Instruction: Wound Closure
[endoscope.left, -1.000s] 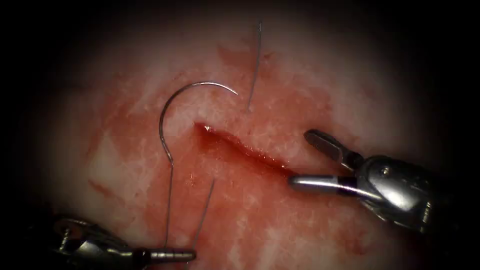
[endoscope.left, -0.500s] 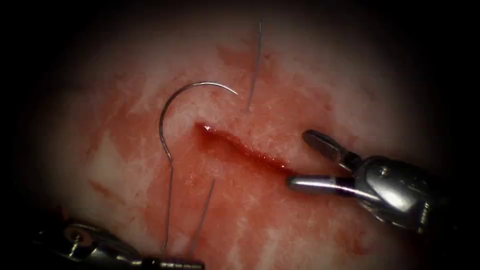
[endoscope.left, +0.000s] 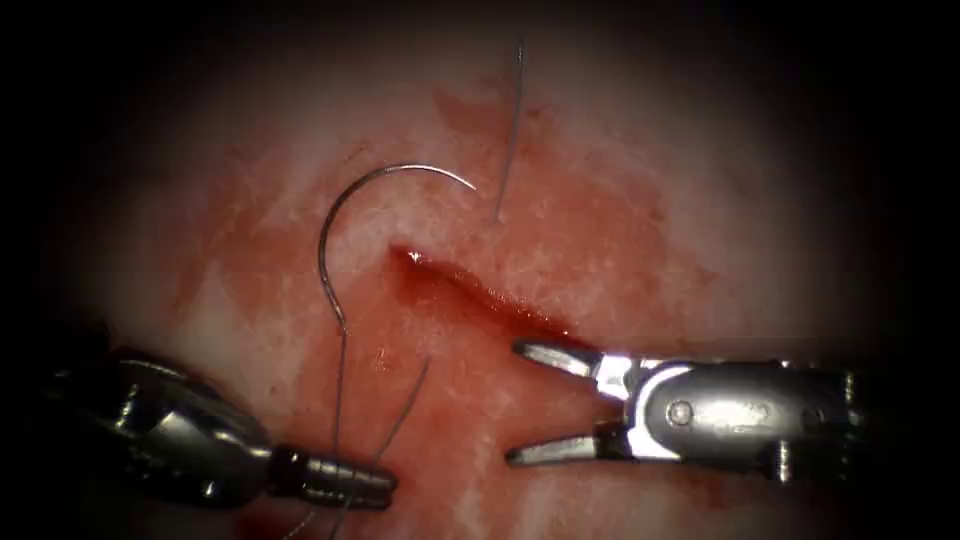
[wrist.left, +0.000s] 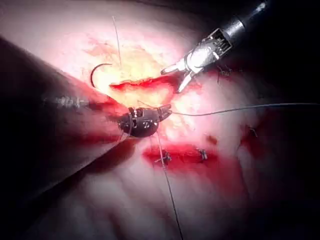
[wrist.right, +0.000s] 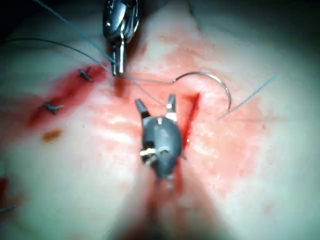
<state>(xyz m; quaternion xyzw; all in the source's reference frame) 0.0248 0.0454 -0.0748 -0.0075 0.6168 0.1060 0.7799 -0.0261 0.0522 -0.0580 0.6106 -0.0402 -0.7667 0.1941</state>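
Observation:
The curved needle lies free on the tissue left of the cut, not in the tissue, its tip pointing right near the cut's upper end. Thread runs down from its blunt end to my left tool, whose jaws are shut on the thread low on the left. My right tool comes in level at the cut's lower right end, jaws open and holding nothing. The left wrist view has the left tool with thread leading away. The right tool sits beside the cut.
A thread end rises from the tissue right of the needle tip, and another strand lies below the cut. Red fluid pools along the cut. A second cut with stitches lies nearby, also seen as stitches.
My right tool has swung down and left and turned level, jaws still open. My left tool has moved up into view along the thread. The needle has not moved.

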